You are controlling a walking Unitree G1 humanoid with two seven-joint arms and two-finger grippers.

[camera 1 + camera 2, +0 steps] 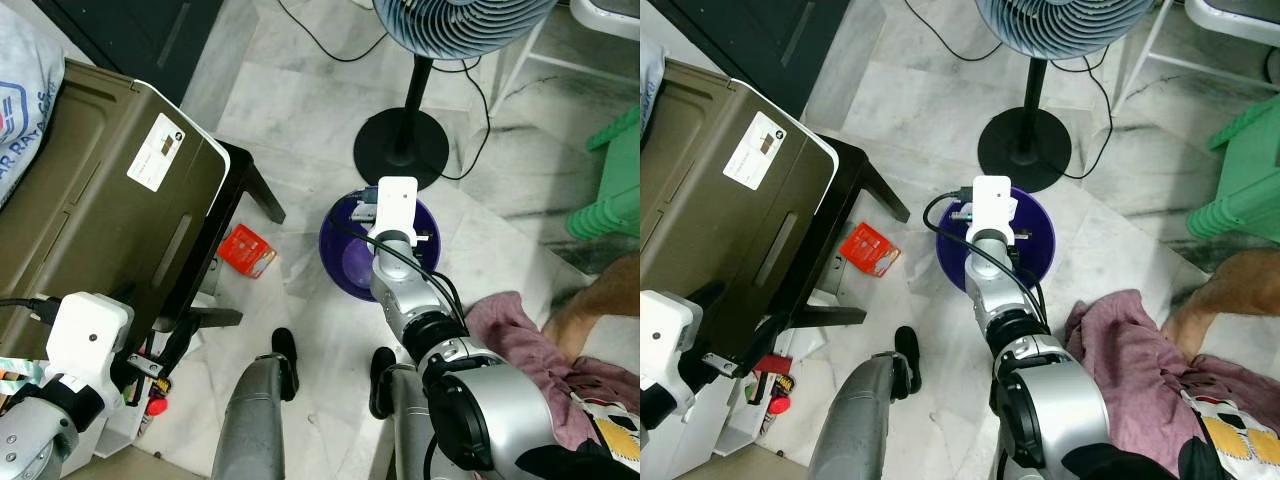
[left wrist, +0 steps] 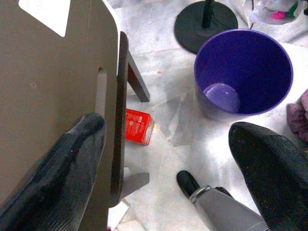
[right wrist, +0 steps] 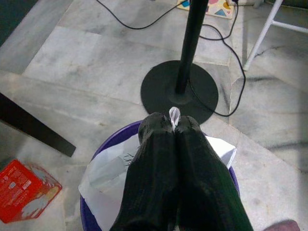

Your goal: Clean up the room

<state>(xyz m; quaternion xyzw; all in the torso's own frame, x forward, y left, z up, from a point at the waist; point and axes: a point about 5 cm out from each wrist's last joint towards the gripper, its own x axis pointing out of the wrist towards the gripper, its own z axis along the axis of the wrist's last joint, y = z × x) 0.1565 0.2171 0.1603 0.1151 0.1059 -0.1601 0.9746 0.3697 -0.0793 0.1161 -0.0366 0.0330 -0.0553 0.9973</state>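
Up close, right hand (image 3: 174, 126) pinching plastic bag (image 3: 108, 175) over purple bin (image 2: 250, 72)

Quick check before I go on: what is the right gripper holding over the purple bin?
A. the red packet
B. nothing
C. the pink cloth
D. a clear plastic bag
D: the right gripper has its fingers pinched shut on a clear plastic bag that hangs over the purple bin, while the red packet lies on the floor.

Head stereo pair downward; both wrist views near purple bin (image 2: 243, 72).
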